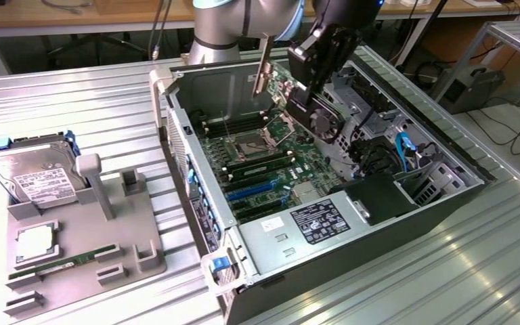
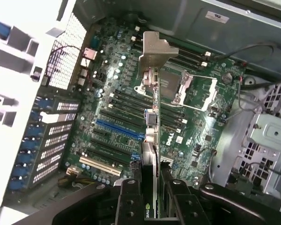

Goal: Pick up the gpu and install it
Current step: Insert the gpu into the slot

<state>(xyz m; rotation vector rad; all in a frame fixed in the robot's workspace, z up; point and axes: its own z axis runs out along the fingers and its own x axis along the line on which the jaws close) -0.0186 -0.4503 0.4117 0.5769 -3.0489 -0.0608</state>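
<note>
At the left of the exterior view, on the ribbed metal tabletop (image 1: 422, 271), a grey tray (image 1: 89, 233) carries a silver hard drive (image 1: 30, 172) and a green RAM stick (image 1: 57, 265). Just to the right of it lies the open computer case (image 1: 187, 162), with the power supply (image 1: 305, 227) at its near end and the motherboard (image 1: 269, 162) past that. Blue expansion slots (image 2: 119, 127) sit empty on the board.

Above the board hangs the gpu (image 1: 325, 122), clear of every slot and not yet seated. The gripper (image 2: 152, 197) pinches it by its two faces, so the wrist view sees the card edge-on, with the pale tan bracket (image 2: 154, 49) at the far end.

Several things could go wrong from here. A connector edge that is not square to the slot could land on the components beside it or jam half-seated. The bracket could catch on the case's rear wall. The blue cable (image 1: 403, 145) and loose wiring near the drive cage could snag the card. Pushing hard on a tilted card could make it slip in the grip.
</note>
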